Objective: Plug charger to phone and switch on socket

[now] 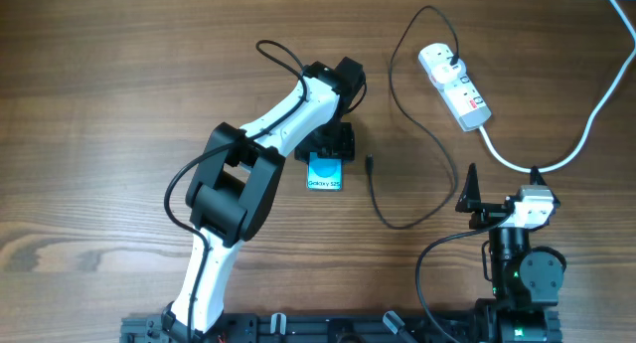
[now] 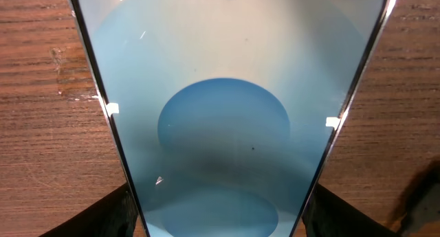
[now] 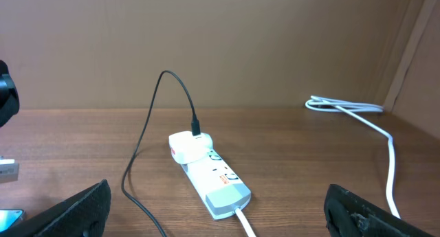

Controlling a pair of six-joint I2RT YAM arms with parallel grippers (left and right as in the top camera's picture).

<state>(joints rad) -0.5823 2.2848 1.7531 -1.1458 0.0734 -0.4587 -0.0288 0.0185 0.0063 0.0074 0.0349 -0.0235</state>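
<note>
The phone (image 1: 324, 174), with its cyan screen up, lies flat on the table below my left gripper (image 1: 334, 144). In the left wrist view the phone (image 2: 227, 127) fills the frame. My left gripper (image 2: 220, 213) is shut on it, with a black finger (image 2: 103, 213) pressed against each long edge. The charger (image 1: 394, 70) runs as a thin black cable from an adaptor in the socket (image 1: 455, 85), and its loose plug (image 1: 369, 165) lies just right of the phone. My right gripper (image 1: 502, 184) stands open, short of the socket (image 3: 210, 178), with nothing between its fingers.
The socket's thick white lead (image 1: 556, 154) curves past my right arm to the table's far right corner. The black cable (image 3: 148, 120) loops over the table between the socket and the phone. A brown wall backs the table.
</note>
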